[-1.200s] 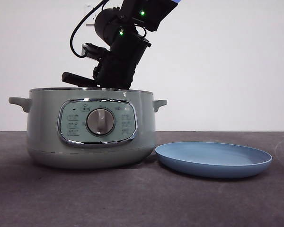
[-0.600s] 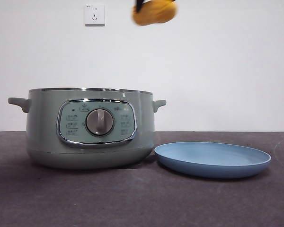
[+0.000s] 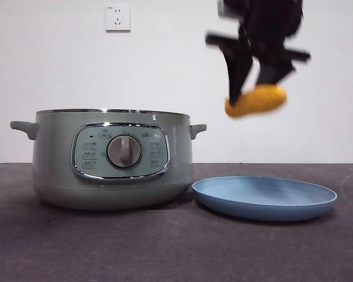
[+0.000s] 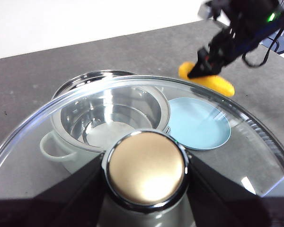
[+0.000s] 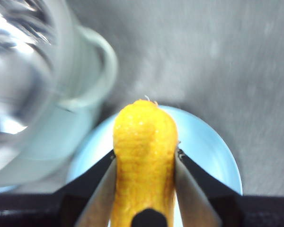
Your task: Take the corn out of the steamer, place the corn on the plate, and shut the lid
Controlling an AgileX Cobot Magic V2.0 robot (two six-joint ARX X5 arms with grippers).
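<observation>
My right gripper (image 3: 254, 88) is shut on the yellow-orange corn (image 3: 256, 100) and holds it in the air above the light-blue plate (image 3: 265, 198). The right wrist view shows the corn (image 5: 144, 151) between the jaws, with the plate (image 5: 208, 151) below it. The sage-green steamer (image 3: 115, 158) stands open to the left of the plate; its steel bowl (image 4: 113, 113) looks empty. My left gripper is shut on the knob (image 4: 146, 169) of the glass lid (image 4: 227, 113) and holds it up above the steamer. The left wrist view also shows the right gripper (image 4: 206, 66) with the corn (image 4: 213, 82).
The steamer's side handle (image 3: 197, 128) sticks out toward the plate. A wall socket (image 3: 117, 17) is on the white wall behind. The dark grey table (image 3: 176, 247) stretches in front of both objects.
The right gripper has lifted the corn out of the steamer, gone up out of view, and now has come down to the right over the plate.
</observation>
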